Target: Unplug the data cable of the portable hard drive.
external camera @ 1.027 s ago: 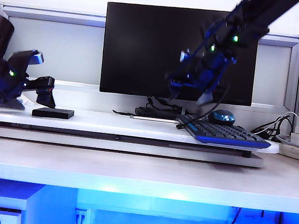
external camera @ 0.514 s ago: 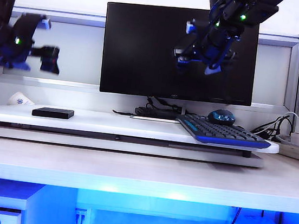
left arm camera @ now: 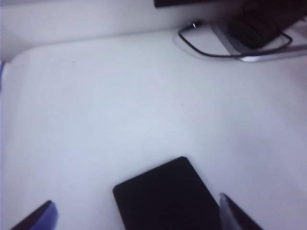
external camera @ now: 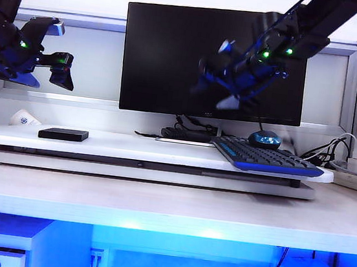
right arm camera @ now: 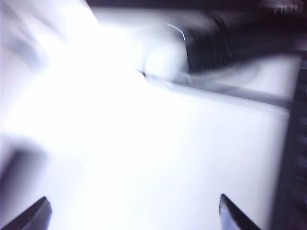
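The portable hard drive (external camera: 63, 134), a small flat black slab, lies on the left of the white raised shelf (external camera: 131, 147). My left gripper (external camera: 59, 51) hangs open well above it, and the drive (left arm camera: 165, 199) shows below and between its spread fingertips (left arm camera: 41, 215). The data cable (left arm camera: 216, 52), a thin black cord in a loop, lies by the monitor's foot, apart from the drive, its small plug end (left arm camera: 194, 24) lying free. My right gripper (external camera: 211, 77) is open in the air in front of the monitor, blurred. In its wrist view the right gripper (right arm camera: 134, 215) holds nothing.
A black monitor (external camera: 174, 61) stands at the back. A black-and-blue keyboard (external camera: 266, 159) and a mouse (external camera: 264, 139) sit on the right of the shelf. Thick power cords (external camera: 332, 155) pile at the far right. A paper cup (external camera: 24, 118) lies behind the drive.
My left gripper rose from beside the drive to well above it. My right gripper lifted off the keyboard area, then swung left and slightly down. Both stayed open.
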Robot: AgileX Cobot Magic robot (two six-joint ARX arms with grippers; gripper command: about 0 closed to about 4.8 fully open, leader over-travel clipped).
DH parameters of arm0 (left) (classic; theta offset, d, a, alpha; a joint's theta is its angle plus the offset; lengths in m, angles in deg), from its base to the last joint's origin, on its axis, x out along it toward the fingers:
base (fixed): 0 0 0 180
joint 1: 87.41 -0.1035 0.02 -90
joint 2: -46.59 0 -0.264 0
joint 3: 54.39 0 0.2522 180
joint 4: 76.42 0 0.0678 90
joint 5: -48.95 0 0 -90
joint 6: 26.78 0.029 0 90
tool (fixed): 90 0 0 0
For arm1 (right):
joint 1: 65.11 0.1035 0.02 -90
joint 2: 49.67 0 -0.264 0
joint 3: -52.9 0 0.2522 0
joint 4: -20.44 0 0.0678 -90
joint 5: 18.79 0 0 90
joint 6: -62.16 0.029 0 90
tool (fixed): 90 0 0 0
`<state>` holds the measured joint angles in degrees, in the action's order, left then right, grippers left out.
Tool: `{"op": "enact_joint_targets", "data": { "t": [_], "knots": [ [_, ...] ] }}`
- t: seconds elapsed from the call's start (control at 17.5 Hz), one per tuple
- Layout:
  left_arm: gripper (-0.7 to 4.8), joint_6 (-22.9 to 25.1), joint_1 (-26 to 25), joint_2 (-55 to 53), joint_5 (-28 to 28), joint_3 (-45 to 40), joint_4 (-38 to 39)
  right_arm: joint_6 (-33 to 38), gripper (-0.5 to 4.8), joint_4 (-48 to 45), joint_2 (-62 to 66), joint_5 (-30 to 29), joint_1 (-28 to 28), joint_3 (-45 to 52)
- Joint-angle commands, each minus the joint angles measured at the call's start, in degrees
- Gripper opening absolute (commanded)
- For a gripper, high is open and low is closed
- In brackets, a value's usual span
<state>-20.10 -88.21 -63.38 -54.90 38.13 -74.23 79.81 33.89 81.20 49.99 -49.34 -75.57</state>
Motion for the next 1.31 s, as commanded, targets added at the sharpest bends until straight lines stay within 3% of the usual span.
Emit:
{"op": "enact_joint_targets", "data": {
  "t": [0.06, 0.17, 0.51, 0.63, 0.68, 0.86, 0.91, 0.97, 1.03, 1.14, 1.31],
  "knots": [
    [4.71, 0.3, 0.0, 0.3, -0.4, 0.4, 0.3, 10.6, 3.88, -10.7, -0.9, -9.4, -0.6, -0.6],
    [4.71, 0.3, 0.0, 0.3, -0.4, 0.4, 0.5, 17.4, 3.88, -16.3, -0.9, -15.1, -0.8, -0.6],
    [4.52, 0.3, 0.0, 0.6, -2.2, 0.4, 3.2, 16.4, 3.86, -14.4, -2.3, -18.9, -0.8, -0.6],
    [2.57, 0.5, 0.0, 1.5, -5.6, 0.4, 4.1, 3.9, 3.71, -5.0, -5.1, -12.4, -0.4, -0.6],
    [0.78, 0.5, 0.0, 2.7, -7.5, 0.4, 4.0, -4.9, 3.63, 0.5, -7.1, -6.9, -0.3, -0.6],
    [0.7, 2.1, 0.0, 7.3, -8.1, 0.4, 3.6, -11.3, 3.63, 10.0, -11.2, -0.1, -1.1, -0.6],
    [0.6, 3.2, 0.0, 10.5, -8.0, 0.4, 3.6, -11.3, 3.26, 13.7, -13.0, 1.8, -2.3, -0.6],
    [0.18, 3.4, -0.1, 13.5, -7.7, 0.4, 3.8, -11.3, 2.34, 16.1, -14.5, 4.2, -3.0, -0.6],
    [-0.08, 3.4, -0.1, 15.5, -6.6, 0.4, 3.8, -11.9, 1.79, 17.0, -15.6, 5.0, -3.5, -0.6],
    [-0.06, 3.4, -0.5, 21.6, -2.6, 0.4, 4.2, -13.7, 0.19, 17.2, -18.4, 6.0, -4.3, -0.6],
    [-0.06, -0.7, -1.4, 30.2, -2.8, 0.4, 5.9, -16.0, -0.05, 18.2, -24.2, 12.0, -4.3, -0.6]
  ]
}}
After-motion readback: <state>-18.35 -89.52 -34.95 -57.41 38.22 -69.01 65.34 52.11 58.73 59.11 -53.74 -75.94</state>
